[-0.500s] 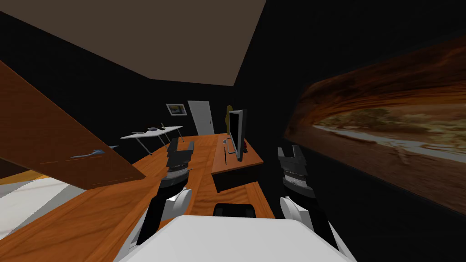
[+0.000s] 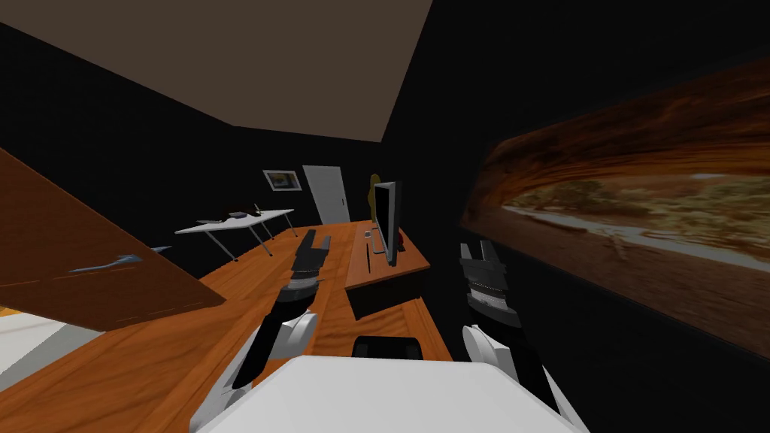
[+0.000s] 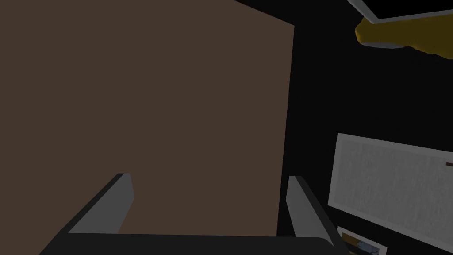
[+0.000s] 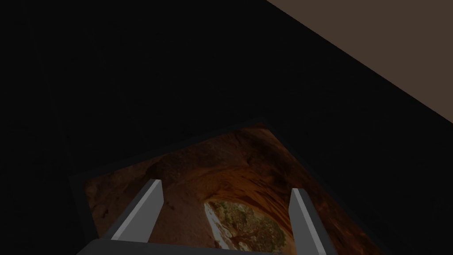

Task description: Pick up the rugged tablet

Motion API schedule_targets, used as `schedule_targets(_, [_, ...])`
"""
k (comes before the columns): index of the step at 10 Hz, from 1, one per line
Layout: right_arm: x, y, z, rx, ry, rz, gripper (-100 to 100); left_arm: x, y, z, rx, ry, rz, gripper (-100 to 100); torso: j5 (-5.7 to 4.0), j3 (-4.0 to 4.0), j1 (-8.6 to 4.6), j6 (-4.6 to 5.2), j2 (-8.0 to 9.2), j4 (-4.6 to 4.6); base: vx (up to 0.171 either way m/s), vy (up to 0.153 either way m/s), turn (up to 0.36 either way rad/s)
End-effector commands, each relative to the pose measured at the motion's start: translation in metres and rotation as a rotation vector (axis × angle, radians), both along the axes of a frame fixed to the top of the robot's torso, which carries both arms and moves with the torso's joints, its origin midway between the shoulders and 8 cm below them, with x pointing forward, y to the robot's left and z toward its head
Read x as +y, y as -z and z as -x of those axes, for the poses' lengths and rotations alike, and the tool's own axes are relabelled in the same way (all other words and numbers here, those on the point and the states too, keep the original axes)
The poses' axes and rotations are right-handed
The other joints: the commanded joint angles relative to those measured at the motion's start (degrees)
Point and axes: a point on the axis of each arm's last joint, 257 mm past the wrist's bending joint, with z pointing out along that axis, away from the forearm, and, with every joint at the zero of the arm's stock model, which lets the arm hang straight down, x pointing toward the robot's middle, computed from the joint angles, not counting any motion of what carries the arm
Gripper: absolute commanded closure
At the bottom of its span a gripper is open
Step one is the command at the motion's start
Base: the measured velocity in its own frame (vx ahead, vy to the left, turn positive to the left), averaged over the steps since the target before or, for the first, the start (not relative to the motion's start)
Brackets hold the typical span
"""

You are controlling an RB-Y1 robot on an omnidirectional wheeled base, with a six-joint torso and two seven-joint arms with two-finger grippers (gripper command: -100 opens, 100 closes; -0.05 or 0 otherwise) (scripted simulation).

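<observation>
A white table stands far ahead on the left and carries a few small dark objects. They are too small for me to tell which one is the tablet. My left gripper is raised over the wooden floor, open and empty; its fingers stand wide apart in the left wrist view. My right gripper hangs beside the dark right wall, also open with nothing between its fingers.
A low wooden desk with an upright monitor stands just ahead between my arms. A large brown panel with a blue-grey handle juts in from the left. A white door closes the far end. A big landscape picture covers the right wall.
The whole head view has shifted left, so I have moved or turned. My left arm has stretched further forward and its gripper sits a bit to the right. The right arm is unchanged.
</observation>
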Motion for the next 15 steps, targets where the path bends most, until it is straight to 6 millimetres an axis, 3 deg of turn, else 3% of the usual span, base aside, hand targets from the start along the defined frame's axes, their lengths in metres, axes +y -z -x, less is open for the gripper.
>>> schedule_targets(1, [0.000, 0.000, 0.000, 0.000, 0.000, 0.000, 0, -0.006, 0.015, -0.012, 0.057, 0.031, -0.018, -100, 0.00, 0.00, 0.00, 0.00, 0.00, 0.00, -0.004, -0.039, -0.124])
schedule_targets(6, [0.000, 0.000, 0.000, 0.000, 0.000, 0.000, 0, -0.030, 0.074, -0.049, 0.261, 0.130, -0.091, -100, -0.01, -0.01, -0.04, 0.00, -0.01, 0.00, -0.005, -0.045, -0.139])
schedule_targets(7, [0.000, 0.000, 0.000, 0.000, 0.000, 0.000, 0, -0.030, 0.076, -0.050, 0.268, 0.129, -0.091, -100, -0.01, -0.01, -0.06, 0.00, -0.02, 0.00, 0.002, -0.036, -0.058])
schedule_targets(9, [0.000, 0.000, 0.000, 0.000, 0.000, 0.000, 0, -0.039, 0.105, -0.061, 0.361, 0.164, -0.130, -100, 0.00, -0.01, 0.00, -0.01, -0.02, -0.01, 0.004, -0.041, -0.152])
schedule_targets(10, [0.000, 0.000, 0.000, 0.000, 0.000, 0.000, 0, -0.039, 0.107, -0.062, 0.367, 0.163, -0.130, -100, -0.01, -0.01, -0.04, 0.00, -0.02, -0.01, -0.001, -0.028, -0.052])
schedule_targets(13, [0.000, 0.000, 0.000, 0.000, 0.000, 0.000, 0, -0.046, 0.157, -0.075, 0.520, 0.204, -0.203, -100, -0.01, -0.01, -0.03, -0.01, -0.02, -0.01, -0.001, -0.049, -0.161])
schedule_targets(14, [0.000, 0.000, 0.000, 0.000, 0.000, 0.000, 0, -0.045, 0.160, -0.076, 0.530, 0.202, -0.204, -100, -0.02, 0.00, -0.07, -0.02, 0.00, 0.00, -0.004, -0.040, -0.042])
schedule_targets(15, [0.000, 0.000, 0.000, 0.000, 0.000, 0.000, 0, -0.045, 0.179, -0.079, 0.588, 0.210, -0.233, -100, -0.01, 0.01, -0.03, -0.05, 0.01, 0.01, 0.005, -0.037, -0.116])
